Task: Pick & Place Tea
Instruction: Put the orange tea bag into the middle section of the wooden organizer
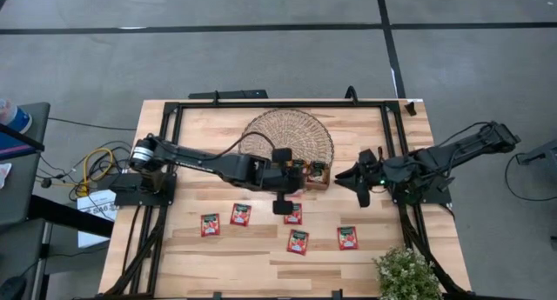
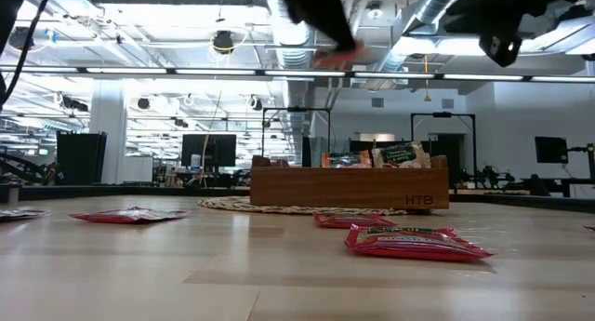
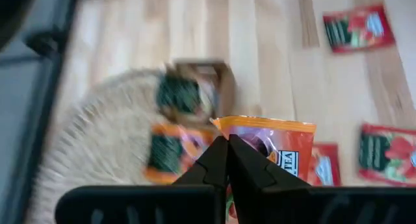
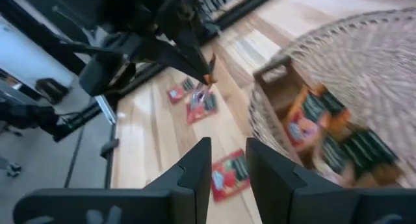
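My left gripper (image 3: pixel 227 141) is shut on a red-orange tea sachet (image 3: pixel 279 143), in the air just near of the brown wooden tray (image 1: pixel 318 173). The right wrist view shows that gripper (image 4: pixel 207 73) with the sachet hanging under it. The tray holds several sachets (image 4: pixel 325 120) and stands on a round woven mat (image 1: pixel 287 135). Several more sachets lie flat on the table (image 1: pixel 210 224), (image 1: pixel 298 241), (image 1: pixel 347 237). My right gripper (image 4: pixel 227 162) hovers open at the tray's right with nothing between its fingers. My left gripper pinches the sachet's orange edge (image 3: pixel 250 128) between its two shut fingers. The fingers slant down from the table's left. The sachet hangs below them, lifted clear of the table.
A potted plant (image 1: pixel 405 274) stands at the table's near right corner. Black frame rails (image 1: pixel 278 103) run along the table's far, left and right sides. Bare wood lies near of the loose sachets.
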Motion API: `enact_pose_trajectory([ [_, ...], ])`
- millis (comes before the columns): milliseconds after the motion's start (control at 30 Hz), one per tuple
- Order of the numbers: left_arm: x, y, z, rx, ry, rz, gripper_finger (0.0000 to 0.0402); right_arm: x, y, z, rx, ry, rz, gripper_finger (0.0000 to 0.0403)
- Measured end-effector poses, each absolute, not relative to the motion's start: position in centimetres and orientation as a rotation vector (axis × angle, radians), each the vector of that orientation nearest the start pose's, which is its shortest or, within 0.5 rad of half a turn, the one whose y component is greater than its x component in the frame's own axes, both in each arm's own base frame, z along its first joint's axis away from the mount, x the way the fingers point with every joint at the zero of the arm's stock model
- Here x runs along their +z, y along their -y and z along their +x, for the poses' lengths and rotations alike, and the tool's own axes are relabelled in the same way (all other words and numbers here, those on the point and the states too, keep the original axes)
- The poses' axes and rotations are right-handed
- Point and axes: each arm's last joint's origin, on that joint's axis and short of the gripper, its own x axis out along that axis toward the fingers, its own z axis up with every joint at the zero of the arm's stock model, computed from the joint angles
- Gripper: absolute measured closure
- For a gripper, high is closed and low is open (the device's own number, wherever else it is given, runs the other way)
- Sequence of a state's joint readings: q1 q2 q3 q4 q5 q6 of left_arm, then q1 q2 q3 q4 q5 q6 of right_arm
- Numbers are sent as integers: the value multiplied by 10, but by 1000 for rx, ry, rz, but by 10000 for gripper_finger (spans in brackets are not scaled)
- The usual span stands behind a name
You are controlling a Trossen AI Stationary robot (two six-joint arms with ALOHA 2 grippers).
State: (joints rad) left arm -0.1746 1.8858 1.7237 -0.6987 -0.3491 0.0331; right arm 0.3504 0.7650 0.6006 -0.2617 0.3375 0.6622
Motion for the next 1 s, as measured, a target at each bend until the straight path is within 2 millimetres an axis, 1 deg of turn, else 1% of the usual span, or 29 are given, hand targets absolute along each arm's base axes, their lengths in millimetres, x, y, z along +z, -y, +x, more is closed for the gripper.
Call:
enact_pose_trajectory([
  [100,316,69,416,184,-755,341,401,267,-53,173,-92,-351,517,314],
  [200,319,74,418,214,-720,400,401,259,-55,184,-101,-376,510,301],
  [267,322,76,419,231,-684,407,401,256,-54,191,-113,-374,504,284],
  [467,323,77,420,257,-667,415,401,255,-49,213,-88,-299,509,213],
  [600,323,77,420,258,-672,418,401,250,-43,222,-92,-306,519,188],
  [700,322,77,419,258,-681,422,401,248,-40,228,-76,-303,538,185],
  [800,322,77,419,258,-681,422,401,248,-37,233,-76,-291,546,194],
  [900,322,77,419,258,-683,422,401,250,-35,239,-67,-298,551,216],
  [1000,321,77,419,255,-690,425,401,251,-33,244,-52,-304,545,249],
])
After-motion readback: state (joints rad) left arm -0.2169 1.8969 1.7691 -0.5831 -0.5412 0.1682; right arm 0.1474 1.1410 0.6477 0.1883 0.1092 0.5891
